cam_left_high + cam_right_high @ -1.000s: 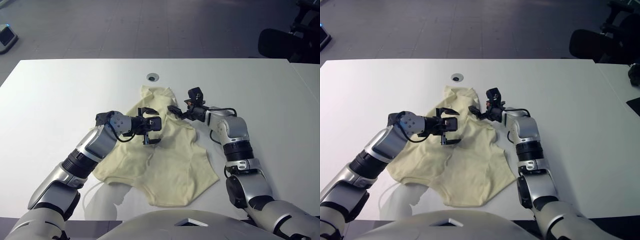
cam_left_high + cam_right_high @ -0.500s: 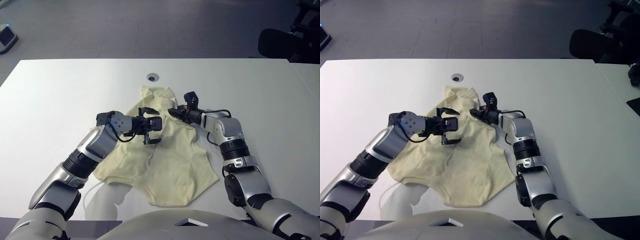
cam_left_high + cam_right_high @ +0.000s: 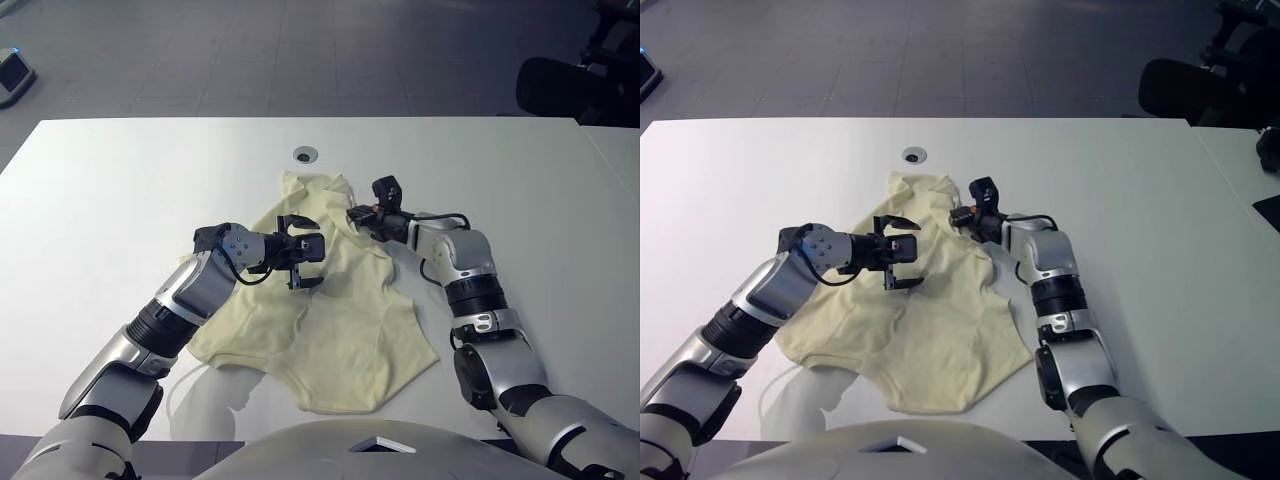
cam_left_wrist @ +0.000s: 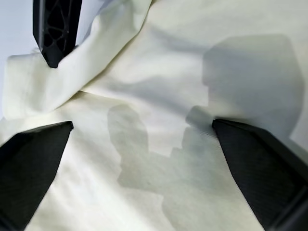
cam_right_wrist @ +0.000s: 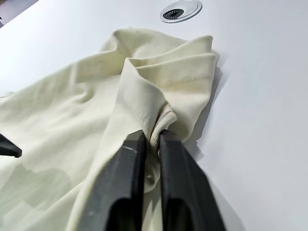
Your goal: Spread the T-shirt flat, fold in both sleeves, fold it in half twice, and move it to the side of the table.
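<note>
I have the cream T-shirt [image 3: 335,320] lying rumpled mid-table [image 3: 110,180], hem reaching close to the near edge. Its far end is bunched just short of the cable grommet [image 3: 305,154]. My right gripper [image 5: 150,135], forearm angled inward, has its fingers clamped on a fold at that bunched end. My left gripper [image 3: 308,255] is held over the shirt's middle, fingers apart. The shirt sits well apart from both side edges.

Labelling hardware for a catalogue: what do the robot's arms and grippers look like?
The left arm and right arm have silver-grey shells with black joint bands. The left gripper and right gripper are black, each two-fingered, with thin black cables at the wrists.
</note>
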Motion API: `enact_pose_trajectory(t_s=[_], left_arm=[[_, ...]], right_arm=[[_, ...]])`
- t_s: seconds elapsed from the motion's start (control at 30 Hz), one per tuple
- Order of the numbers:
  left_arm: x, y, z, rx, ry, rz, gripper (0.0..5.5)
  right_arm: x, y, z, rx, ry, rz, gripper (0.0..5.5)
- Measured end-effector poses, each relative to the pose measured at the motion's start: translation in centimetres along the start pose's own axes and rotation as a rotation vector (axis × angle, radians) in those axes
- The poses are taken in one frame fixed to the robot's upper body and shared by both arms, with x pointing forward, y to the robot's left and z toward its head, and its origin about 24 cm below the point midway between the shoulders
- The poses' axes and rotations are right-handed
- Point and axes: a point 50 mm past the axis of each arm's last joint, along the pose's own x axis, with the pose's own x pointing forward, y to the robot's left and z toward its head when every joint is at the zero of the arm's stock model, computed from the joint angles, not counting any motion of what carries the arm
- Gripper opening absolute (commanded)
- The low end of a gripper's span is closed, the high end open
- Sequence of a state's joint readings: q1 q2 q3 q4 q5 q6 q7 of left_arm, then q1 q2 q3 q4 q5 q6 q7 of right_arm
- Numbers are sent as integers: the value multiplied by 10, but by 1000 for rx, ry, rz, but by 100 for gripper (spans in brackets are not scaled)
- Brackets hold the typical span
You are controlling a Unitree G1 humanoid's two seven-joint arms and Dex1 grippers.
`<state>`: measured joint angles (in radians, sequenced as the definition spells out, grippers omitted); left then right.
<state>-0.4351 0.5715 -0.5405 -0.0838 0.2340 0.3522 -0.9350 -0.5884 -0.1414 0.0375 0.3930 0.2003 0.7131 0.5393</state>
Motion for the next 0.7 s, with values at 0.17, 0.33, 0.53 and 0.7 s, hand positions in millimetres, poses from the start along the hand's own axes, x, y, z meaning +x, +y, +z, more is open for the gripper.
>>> enact_pose_trajectory(t_s=[0.17, 0.33, 0.53, 0.7], left_arm=[[0, 0, 0, -1, 0, 1, 540], [0, 0, 0, -3, 0, 3, 540], [0, 0, 0, -5, 1, 4, 540], [0, 0, 0, -8, 0, 7, 540]], right_arm=[[0, 1, -1, -2, 13, 8, 3], [-6, -7, 9, -12, -7, -14, 3], [-26, -28, 31, -34, -59, -81, 3], [-37, -46, 37, -40, -62, -137, 2]])
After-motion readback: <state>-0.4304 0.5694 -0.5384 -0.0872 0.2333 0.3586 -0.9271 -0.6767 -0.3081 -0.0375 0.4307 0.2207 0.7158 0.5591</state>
